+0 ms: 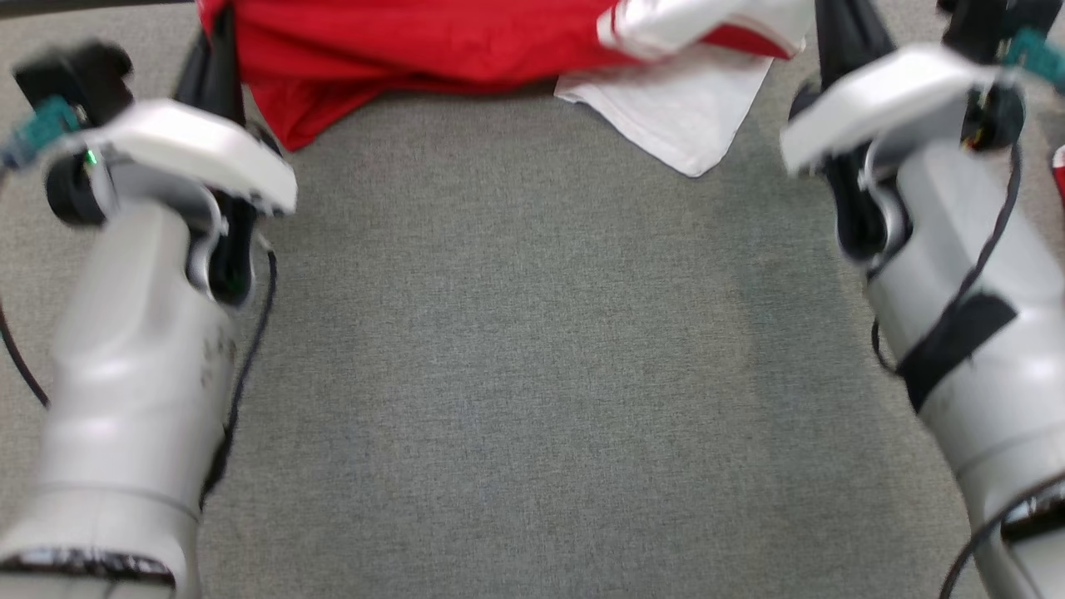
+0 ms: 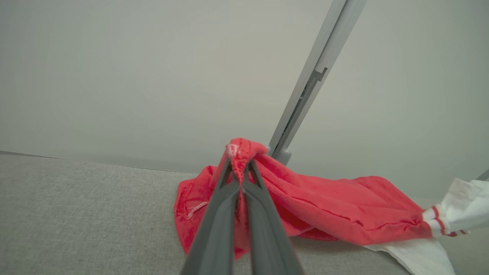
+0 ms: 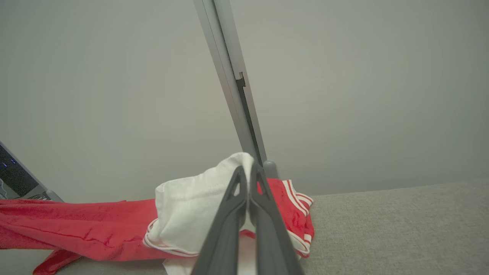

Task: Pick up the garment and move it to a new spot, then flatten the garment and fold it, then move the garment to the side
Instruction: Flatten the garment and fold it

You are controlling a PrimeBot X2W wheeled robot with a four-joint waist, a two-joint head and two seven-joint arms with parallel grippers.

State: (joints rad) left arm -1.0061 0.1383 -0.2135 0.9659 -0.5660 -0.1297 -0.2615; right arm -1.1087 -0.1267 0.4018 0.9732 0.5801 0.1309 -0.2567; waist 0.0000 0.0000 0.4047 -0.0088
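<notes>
Red garment (image 2: 313,208) fold pinched in left wrist view, white sleeve (image 3: 191,214) in right.

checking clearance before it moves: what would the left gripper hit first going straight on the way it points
The left gripper is shut on the red garment; past that fold, probably the grey post just behind, else the pale wall. Depth is unclear.

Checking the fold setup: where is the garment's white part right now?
Head view, top right: the white part drapes onto the grey surface beside the red part, pinched by the shut right gripper.
</notes>
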